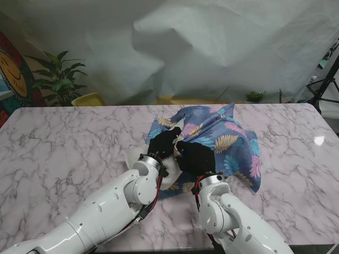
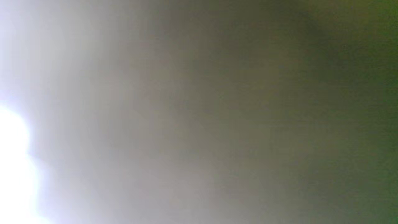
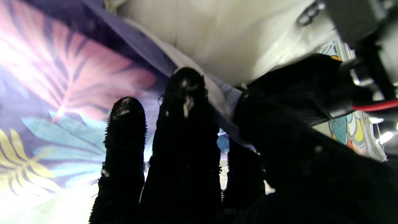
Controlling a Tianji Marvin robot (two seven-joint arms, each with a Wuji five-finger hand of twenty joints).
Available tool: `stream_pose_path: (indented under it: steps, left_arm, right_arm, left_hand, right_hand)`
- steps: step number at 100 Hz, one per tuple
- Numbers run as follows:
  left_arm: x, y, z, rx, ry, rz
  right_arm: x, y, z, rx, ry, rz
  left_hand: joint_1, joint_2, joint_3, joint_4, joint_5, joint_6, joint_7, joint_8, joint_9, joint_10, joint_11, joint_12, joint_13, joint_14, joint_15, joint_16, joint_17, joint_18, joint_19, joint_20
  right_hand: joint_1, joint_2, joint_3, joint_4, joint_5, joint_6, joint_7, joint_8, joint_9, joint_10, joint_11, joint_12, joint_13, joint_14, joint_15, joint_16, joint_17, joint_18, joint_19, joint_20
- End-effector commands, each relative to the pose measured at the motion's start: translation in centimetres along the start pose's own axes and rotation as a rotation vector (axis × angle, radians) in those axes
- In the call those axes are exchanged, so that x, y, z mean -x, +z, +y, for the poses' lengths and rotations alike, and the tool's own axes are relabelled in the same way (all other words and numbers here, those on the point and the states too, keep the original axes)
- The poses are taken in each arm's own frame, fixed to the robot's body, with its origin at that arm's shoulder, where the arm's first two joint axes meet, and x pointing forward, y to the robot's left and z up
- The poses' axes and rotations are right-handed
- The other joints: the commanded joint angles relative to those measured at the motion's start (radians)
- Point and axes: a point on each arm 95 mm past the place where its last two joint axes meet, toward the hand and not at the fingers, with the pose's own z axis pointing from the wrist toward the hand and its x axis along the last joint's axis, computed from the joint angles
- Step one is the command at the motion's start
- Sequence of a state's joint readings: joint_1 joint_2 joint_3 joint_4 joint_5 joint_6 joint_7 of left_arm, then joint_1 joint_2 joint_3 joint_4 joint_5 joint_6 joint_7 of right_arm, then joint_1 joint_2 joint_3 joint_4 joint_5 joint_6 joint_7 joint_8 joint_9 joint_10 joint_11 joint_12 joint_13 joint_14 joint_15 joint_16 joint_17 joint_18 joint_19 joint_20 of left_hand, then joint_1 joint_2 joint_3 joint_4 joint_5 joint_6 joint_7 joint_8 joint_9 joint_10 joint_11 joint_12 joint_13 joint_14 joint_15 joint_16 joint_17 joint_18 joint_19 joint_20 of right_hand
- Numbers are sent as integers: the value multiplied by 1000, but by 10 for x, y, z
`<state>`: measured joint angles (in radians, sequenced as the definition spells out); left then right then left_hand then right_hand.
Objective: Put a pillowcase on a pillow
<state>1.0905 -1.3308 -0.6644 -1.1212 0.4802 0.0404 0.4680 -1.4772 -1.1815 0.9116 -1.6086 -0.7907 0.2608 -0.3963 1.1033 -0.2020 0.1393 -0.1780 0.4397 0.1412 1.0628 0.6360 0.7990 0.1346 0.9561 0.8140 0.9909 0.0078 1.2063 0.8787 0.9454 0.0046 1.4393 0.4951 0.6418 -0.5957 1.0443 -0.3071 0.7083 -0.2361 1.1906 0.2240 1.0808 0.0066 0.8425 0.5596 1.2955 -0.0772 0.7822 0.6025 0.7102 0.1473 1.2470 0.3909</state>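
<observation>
pillowcase [image 1: 222, 138]: 1 | pillow [image 1: 131, 157]: 1 | left hand [image 1: 163, 143], right hand [image 1: 196, 157]: both gripping pillowcase

Leaf-print blue pillowcase [image 1: 222, 140] rumpled, partly over white pillow [image 1: 132, 159]

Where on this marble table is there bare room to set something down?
Free: the marble table left of the left hand, and the right strip beyond the pillowcase. Crowded: the middle, where both hands, right hand, work pillowcase and pillow.
</observation>
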Motion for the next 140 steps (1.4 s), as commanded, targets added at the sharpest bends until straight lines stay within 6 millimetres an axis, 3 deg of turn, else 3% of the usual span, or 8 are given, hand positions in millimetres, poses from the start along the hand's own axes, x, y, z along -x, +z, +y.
stream_pose_path:
  steps: [1,20,53,85,109,114,120,140]
  left_arm:
    - [1,0,0,21,3,22]
    - [16,-7,5,81,17,41]
    - [32,-13,6,133,57,78]
    - [39,-15,5,120,106,184]
    - [43,-18,1,108,145,259]
    - [43,-19,0,101,148,266]
    - [43,-20,-1,93,152,270]
    - [41,-21,-1,77,151,292]
  right_arm:
    - [4,-1,3,-15,-64,6]
    - [16,-13,26,-185,-176,45]
    - [27,-15,58,-13,-251,-8]
    - [60,37,51,-37,-509,80]
    - [68,62,38,-104,-600,126]
    - [67,65,37,-118,-608,128]
    - [67,69,34,-117,-610,129]
    - [58,82,30,4,-478,98]
  left_hand:
    - [188,146,138,87,-25,4,39,17,37,-47,64,27,98,-204,165,31,140,-364,374,40]
    - [188,150,134,89,-23,-4,35,15,34,-51,62,27,91,-201,165,31,139,-361,369,37]
    - [188,153,129,90,-24,-17,35,22,31,-57,62,31,82,-198,168,34,138,-354,365,32]
    - [188,155,118,89,-23,-41,46,28,29,-71,66,37,75,-199,173,37,137,-349,361,29]
    - [188,153,114,89,-23,-52,53,28,29,-76,67,41,73,-198,177,38,136,-342,359,26]
    - [188,153,114,89,-23,-53,55,27,30,-76,68,41,73,-198,179,38,136,-341,359,26]
    - [188,153,114,89,-23,-53,56,26,30,-77,68,42,73,-198,180,38,136,-338,359,25]
    - [188,151,116,89,-23,-55,59,24,31,-77,69,44,73,-195,183,39,136,-329,361,25]
  right_hand:
    - [-129,-4,39,4,-50,-37,-36,-15,-91,-22,-24,-16,-37,-11,-133,-42,-85,-25,-33,16]
    - [-561,236,-283,148,-231,139,-476,151,-509,46,-171,-116,-512,125,-488,-177,-429,40,-211,51]
    - [-515,376,-561,192,-215,88,-534,197,-581,64,-190,-115,-674,120,-429,-201,-512,60,-284,67]
    - [-359,-5,136,143,-349,127,-551,69,-634,45,-157,-190,-715,79,-426,-289,-499,7,-250,-60]
    - [-264,-43,208,146,-176,-117,-398,81,-510,-25,-140,-201,-663,50,-378,-306,-478,-19,-223,-83]
    - [-222,-122,180,-27,-35,-238,-208,-101,-410,-70,-149,-193,-610,33,-378,-297,-462,-26,-216,-86]
    - [-224,-152,175,-53,165,-353,-92,-152,-255,-139,-142,-184,-500,4,-362,-284,-420,-34,-196,-79]
    - [-199,-94,201,-34,186,-336,-79,-3,140,-190,-148,-41,-105,-19,-293,-161,-249,-23,-106,-49]
